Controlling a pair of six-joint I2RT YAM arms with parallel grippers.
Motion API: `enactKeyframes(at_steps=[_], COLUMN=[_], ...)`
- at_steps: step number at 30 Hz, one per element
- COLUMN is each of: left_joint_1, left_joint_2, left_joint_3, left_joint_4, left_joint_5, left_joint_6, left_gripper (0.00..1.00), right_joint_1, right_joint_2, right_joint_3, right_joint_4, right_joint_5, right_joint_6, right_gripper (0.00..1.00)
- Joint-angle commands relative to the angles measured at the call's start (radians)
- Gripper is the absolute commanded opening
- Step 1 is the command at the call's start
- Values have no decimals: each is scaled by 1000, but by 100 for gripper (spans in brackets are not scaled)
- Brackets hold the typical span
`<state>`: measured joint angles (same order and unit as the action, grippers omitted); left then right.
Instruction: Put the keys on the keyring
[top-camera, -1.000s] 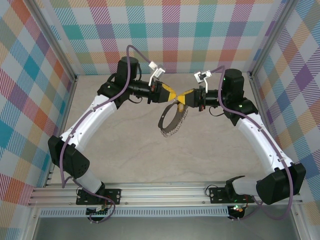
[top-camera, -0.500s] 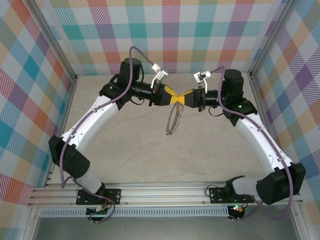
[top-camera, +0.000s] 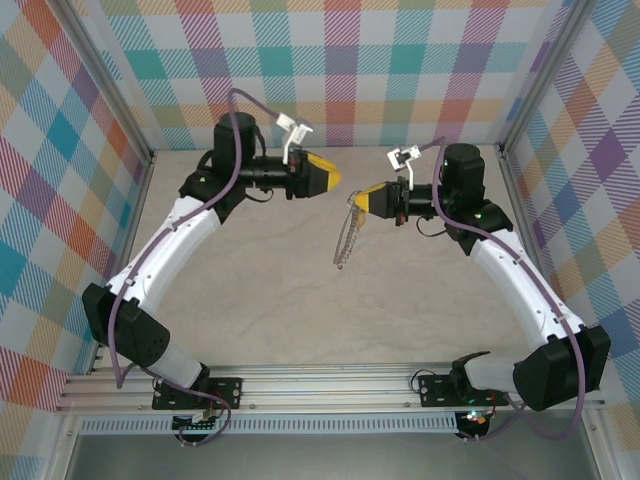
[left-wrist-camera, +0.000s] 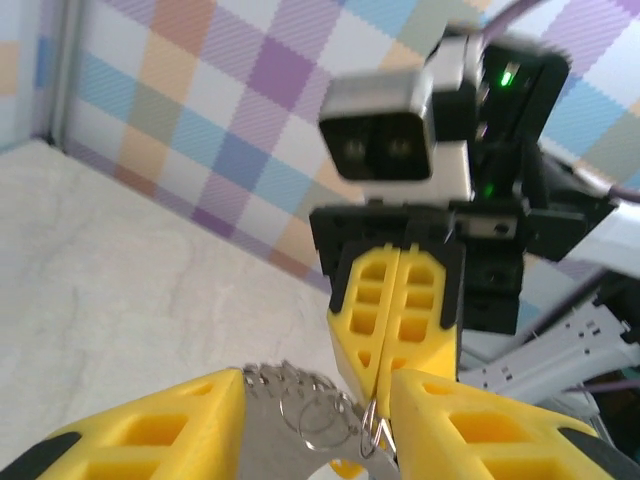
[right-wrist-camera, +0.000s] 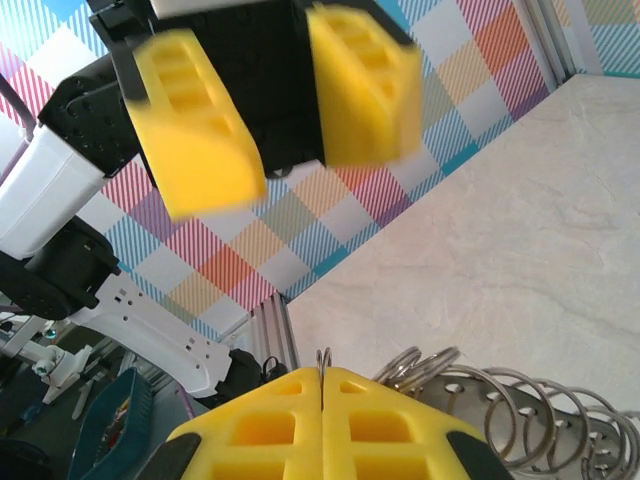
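1. Yellow fingers of the right end effector (top-camera: 362, 201) are pressed flat together with no gap between them. They pinch the top of the keyring (top-camera: 347, 238).
2. From the right wrist, the beaded loop and a few small split rings (right-wrist-camera: 415, 365) stick out just beside that pinch.
3. Seen from overhead, the keyring hangs free above the desk (top-camera: 270, 300), trailing toward 7 o'clock from the pinch. It is turned edge-on to that camera, so it reads as a thin line.
4. Gripping it by the top probably lets its own weight steady it and leaves the rest of the loop clear to reach.
5. At about 10 o'clock from the right one, and apart from it, is the left end effector (top-camera: 334, 178). Its fingers are partly open with nothing between them.
6. The two point nose to nose, which I judge lets one side hold the ring firm while the other works on it.
7. The key is too small to pick out among the split rings, so I cannot tell whether it is threaded on.
8. Any next approach from the left side would need care, because a nudge could set the hanging loop swinging.
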<state>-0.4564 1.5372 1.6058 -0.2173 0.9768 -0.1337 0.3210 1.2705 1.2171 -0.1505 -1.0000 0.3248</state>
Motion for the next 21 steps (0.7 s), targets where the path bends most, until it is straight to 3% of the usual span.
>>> enactKeyframes(at_steps=[1,6,21], left_joint_1=[-4,-34,-48], left_joint_2=[-52,-61,-35], left_joint_3=[-19,-21,-53], left_joint_4=[113,44,-16], left_joint_5=[69,143,108], left_joint_6=[-78,-16,34], left_gripper=[42,41,37], right_joint_1=[4,4,4], right_joint_2=[-28,-14,-8], right_joint_3=[-4,-8,-7], right_joint_4=[42,78,139], right_joint_5=[-17,-23,-51], right_joint_6=[-13,9,54], right_gripper=[0,0,0])
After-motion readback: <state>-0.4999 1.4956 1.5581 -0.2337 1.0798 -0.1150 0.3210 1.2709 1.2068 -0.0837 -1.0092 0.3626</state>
